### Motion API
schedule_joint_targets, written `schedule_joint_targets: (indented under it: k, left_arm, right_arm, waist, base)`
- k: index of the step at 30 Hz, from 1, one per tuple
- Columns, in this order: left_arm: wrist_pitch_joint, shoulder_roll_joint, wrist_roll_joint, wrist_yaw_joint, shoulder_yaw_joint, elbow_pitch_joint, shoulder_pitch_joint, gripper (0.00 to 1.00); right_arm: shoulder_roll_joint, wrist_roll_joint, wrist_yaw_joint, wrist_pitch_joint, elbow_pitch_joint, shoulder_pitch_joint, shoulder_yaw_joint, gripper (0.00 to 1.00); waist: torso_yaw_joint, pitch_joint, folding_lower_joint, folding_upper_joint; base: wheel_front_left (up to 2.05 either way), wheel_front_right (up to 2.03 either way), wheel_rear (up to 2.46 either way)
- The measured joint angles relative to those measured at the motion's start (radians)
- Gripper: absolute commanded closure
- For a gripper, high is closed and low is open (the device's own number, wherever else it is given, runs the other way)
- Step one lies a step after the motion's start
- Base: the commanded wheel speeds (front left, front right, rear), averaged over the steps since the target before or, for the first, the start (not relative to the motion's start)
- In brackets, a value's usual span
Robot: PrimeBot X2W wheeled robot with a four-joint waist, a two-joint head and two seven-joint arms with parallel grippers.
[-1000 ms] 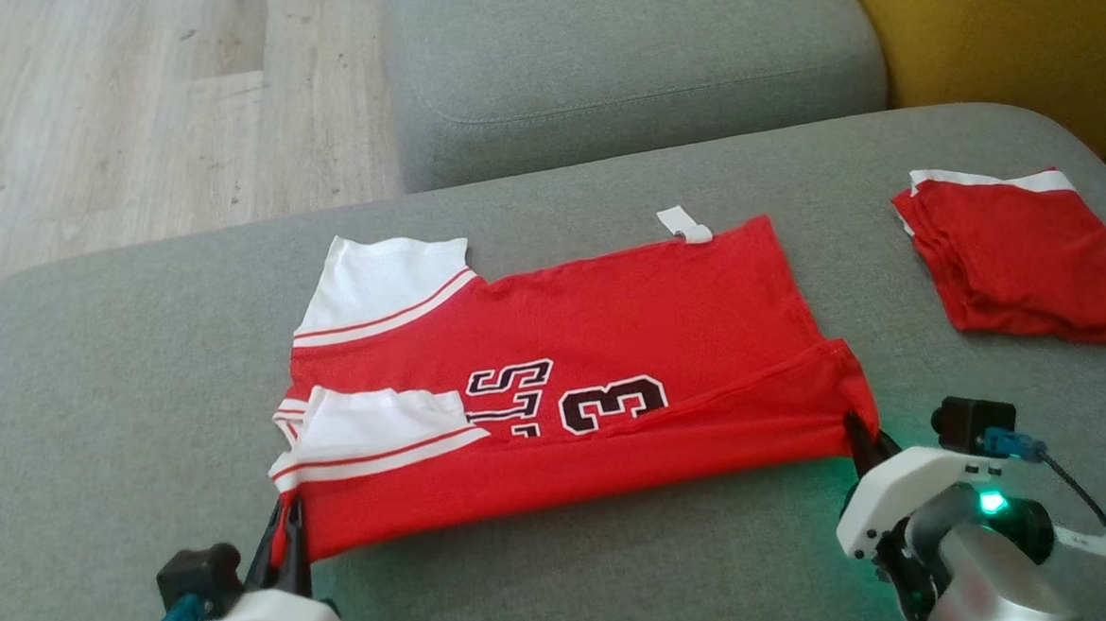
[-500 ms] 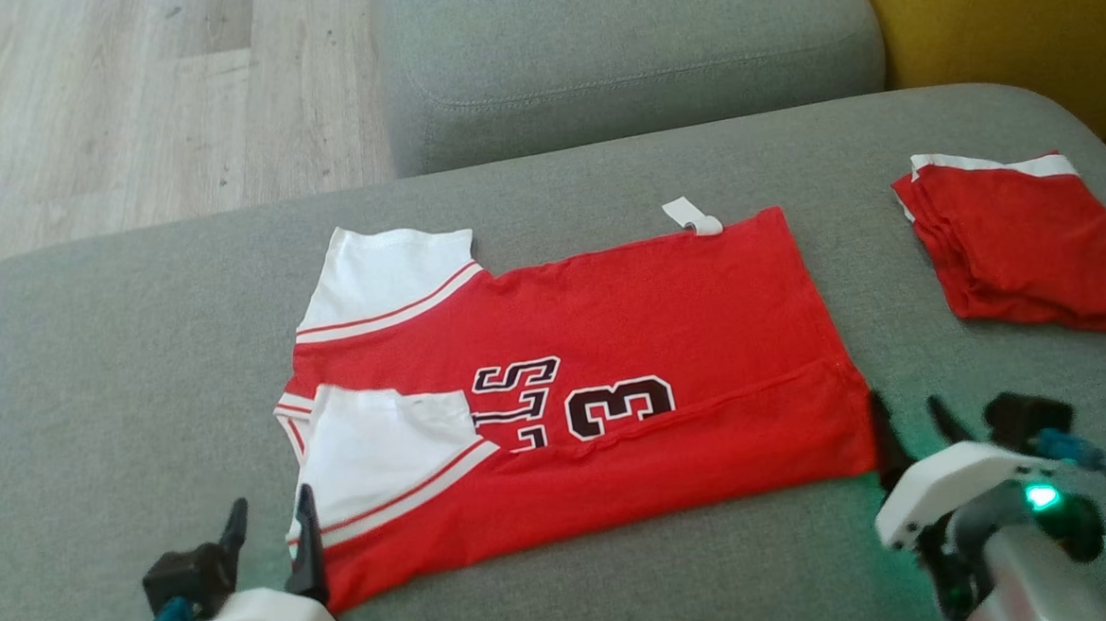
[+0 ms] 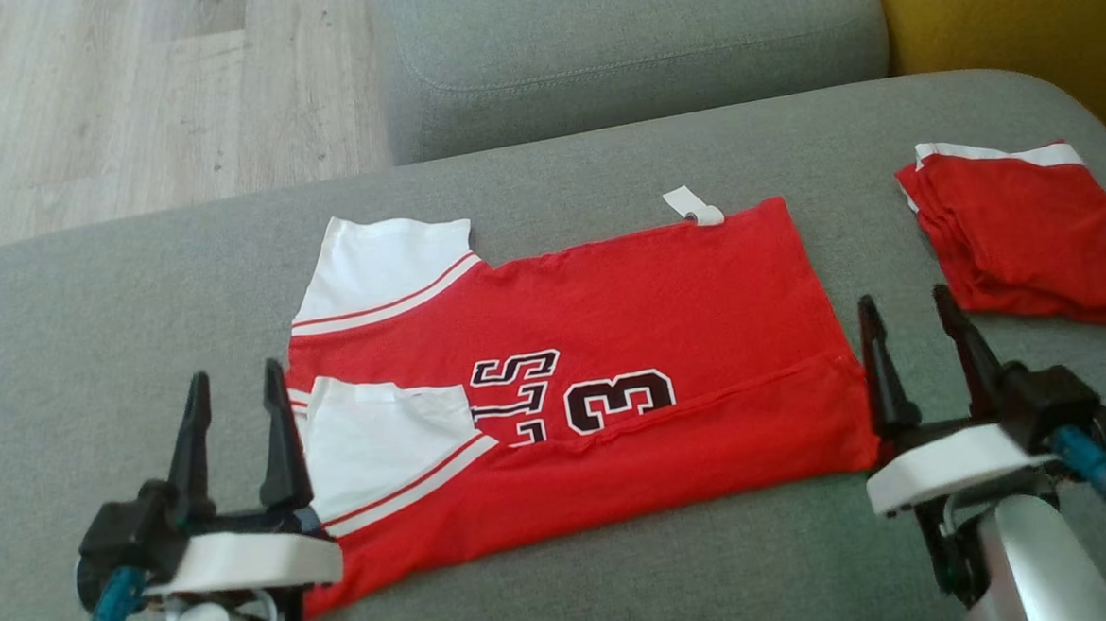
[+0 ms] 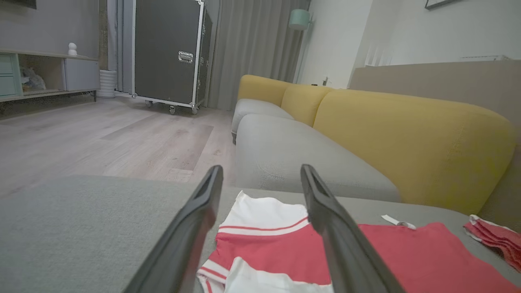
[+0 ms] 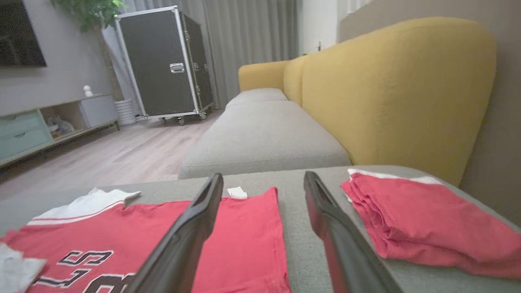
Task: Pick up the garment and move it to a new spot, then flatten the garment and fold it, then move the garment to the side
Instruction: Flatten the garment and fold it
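The garment [image 3: 612, 345] is a red jersey with white sleeves and black-and-white lettering, lying flat on the grey sofa seat [image 3: 89, 306] with its near long edge folded over toward the middle. My left gripper [image 3: 235, 384] stands open just off the garment's near-left corner, holding nothing. My right gripper [image 3: 908, 306] is open beside the near-right corner, also empty. The left wrist view shows the garment [image 4: 285, 252] past the left gripper [image 4: 260, 171]. In the right wrist view, the garment [image 5: 163, 232] lies left of the right gripper [image 5: 264, 177].
A second folded red garment [image 3: 1031, 229] lies at the seat's far right, also in the right wrist view [image 5: 419, 215]. Another grey seat cushion [image 3: 625, 51] lies beyond, with the yellow backrest [image 3: 1020, 11] to the right and wooden floor [image 3: 126, 106] to the left.
Both grippers have opened and let go of the garment's near corners, then lifted up off the seat. The folded near edge now rests on the garment. The camera shifted slightly.
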Motion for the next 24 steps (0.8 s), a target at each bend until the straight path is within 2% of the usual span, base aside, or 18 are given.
schedule_joint_targets:
  k: [2, 5, 14, 19, 24]
  left_arm:
    - [0.000, -0.025, 0.032, -0.016, 0.022, -0.031, 0.006, 0.00]
    - [-0.004, -0.052, 0.074, -0.045, 0.033, -0.028, 0.039, 0.00]
    - [-0.004, -0.090, 0.148, -0.101, 0.064, 0.024, 0.052, 0.00]
    - [-0.004, -0.078, 0.179, -0.120, 0.064, 0.082, -0.050, 0.00]
    - [0.107, 0.002, 0.195, -0.138, 0.037, 0.160, -0.250, 0.00]
  right_arm:
    - [0.000, -0.057, 0.000, 0.000, -0.069, 0.032, 0.018, 0.00]
    - [0.001, -0.060, 0.000, 0.000, -0.133, 0.055, 0.027, 0.00]
    - [0.001, -0.060, 0.000, 0.000, -0.177, 0.085, 0.040, 0.00]
    - [0.001, -0.062, 0.000, 0.000, -0.192, 0.072, 0.057, 0.00]
    - [0.001, -0.096, 0.000, 0.000, -0.193, -0.005, 0.105, 0.00]
  waist:
    - [-0.001, 0.004, 0.0000, 0.0000]
    - [-0.003, 0.009, 0.0000, 0.0000]
    - [-0.007, 0.032, 0.0000, 0.0000]
    - [-0.013, 0.074, 0.0000, 0.0000]
    - [-0.032, 0.139, 0.0001, 0.0000]
  base:
    - [0.00, 0.00, 0.00]
    - [0.00, 0.00, 0.00]
    - [0.00, 0.00, 0.00]
    - [0.00, 0.00, 0.00]
    - [0.00, 0.00, 0.00]
